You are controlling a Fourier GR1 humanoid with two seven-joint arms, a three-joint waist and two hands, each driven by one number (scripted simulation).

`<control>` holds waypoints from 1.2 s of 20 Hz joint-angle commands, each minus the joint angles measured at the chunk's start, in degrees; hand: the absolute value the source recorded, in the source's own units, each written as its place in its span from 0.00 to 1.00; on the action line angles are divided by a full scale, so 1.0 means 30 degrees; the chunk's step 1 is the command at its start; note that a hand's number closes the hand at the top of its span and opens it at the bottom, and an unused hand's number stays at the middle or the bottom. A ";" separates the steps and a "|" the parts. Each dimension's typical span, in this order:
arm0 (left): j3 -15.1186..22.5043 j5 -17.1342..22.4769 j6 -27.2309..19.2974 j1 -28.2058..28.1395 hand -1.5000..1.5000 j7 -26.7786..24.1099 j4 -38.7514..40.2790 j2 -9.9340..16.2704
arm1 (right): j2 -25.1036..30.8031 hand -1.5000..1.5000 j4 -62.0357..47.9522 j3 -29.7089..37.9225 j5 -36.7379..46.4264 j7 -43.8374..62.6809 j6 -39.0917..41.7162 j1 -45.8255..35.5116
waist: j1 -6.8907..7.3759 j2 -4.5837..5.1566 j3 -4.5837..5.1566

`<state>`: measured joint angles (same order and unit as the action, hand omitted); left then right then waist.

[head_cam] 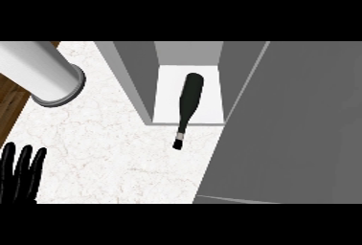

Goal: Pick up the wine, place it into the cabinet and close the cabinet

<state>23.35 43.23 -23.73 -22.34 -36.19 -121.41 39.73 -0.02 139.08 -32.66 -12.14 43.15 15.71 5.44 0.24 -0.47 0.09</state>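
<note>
White marbled bench (106, 158) carries an open cabinet (134, 81). Wine (188, 103) lies on its side on the cabinet floor, neck apparently past the front edge. Left hand (20, 174) rests at lower left, fingers straight. Door (290, 124) stands open at right.

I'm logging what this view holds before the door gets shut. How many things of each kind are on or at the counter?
Wine bottle: 1, lying in the cabinet, neck sticking out over the front edge
Cabinet: 1, door open
White cylinder: 1
Hand: 1, the left hand, resting open at the lower left
Total: 4
</note>
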 commanded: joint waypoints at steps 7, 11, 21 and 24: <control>-0.4447 0.2568 0.3360 -0.0984 0.00 0.0560 0.1298 0.1576 | 0.0009 1.00 0.2350 -0.7527 0.4148 0.0972 -0.4793 -0.1053 | -0.0241 -0.0063 0.0031; -0.4999 0.2754 0.3972 -0.1500 0.00 0.0963 0.0356 0.2022 | 0.0028 1.00 -0.0160 -0.8026 0.5516 -0.0608 -0.7395 -0.3405 | 0.0106 -0.0049 0.0027; -0.6736 0.4449 0.5761 -0.0558 0.00 0.2125 0.1557 0.2040 | 0.0109 1.00 -0.2083 -0.8161 0.7218 -0.0319 -1.1520 -0.8081 | 0.0183 0.0047 0.0044; -0.5705 0.3764 0.5741 -0.0939 0.00 0.2063 0.1310 0.1422 | 0.0144 1.00 -0.2823 -0.8652 0.7472 -0.0102 -1.2512 -0.9276 | 0.0289 0.0029 0.0046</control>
<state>6.02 54.43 -8.23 -24.75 -30.19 -118.03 44.90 8.76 136.85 -51.16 7.45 42.06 -16.98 -14.20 0.74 -0.37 0.20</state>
